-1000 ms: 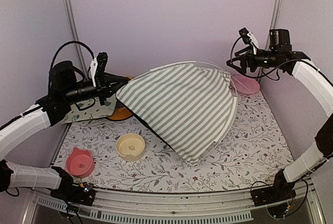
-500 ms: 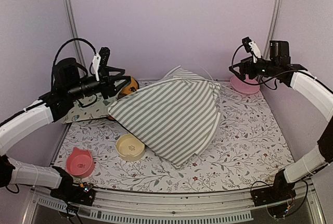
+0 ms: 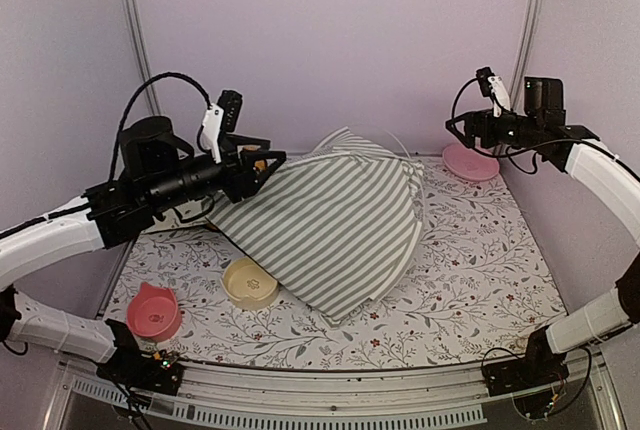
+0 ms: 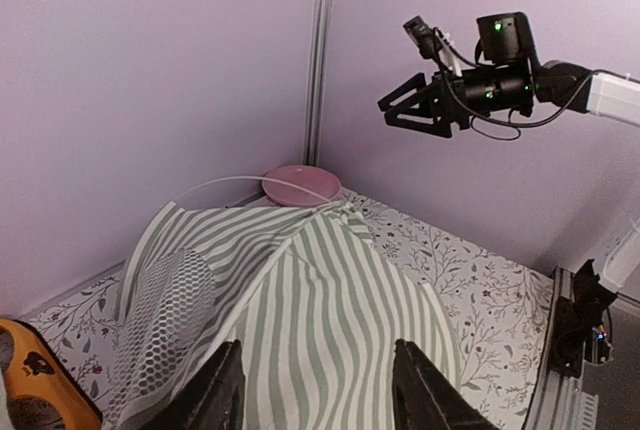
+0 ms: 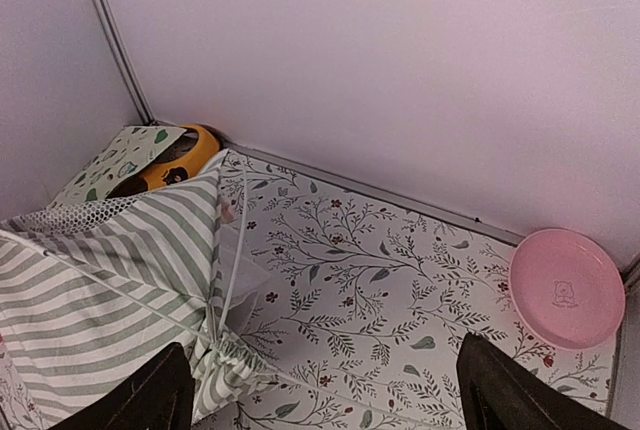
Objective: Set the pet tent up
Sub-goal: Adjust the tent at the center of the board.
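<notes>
Striped grey-green fabric of the pet tent (image 3: 335, 220) now lies slumped in a low heap mid-table. A second ago it stood taller and fuller, stretched out from its left edge. Left gripper (image 3: 265, 162) has let go: fingers parted above the cloth, nothing between them. Right gripper (image 3: 458, 130) hangs wide open near the pink plate (image 3: 470, 161), well apart from the tent. Judgement: tent not yet standing; a fresh grip on the white pole (image 4: 215, 184) or the peak looks needed. Writing: none legible; plate bears only a faint animal emblem.
</notes>
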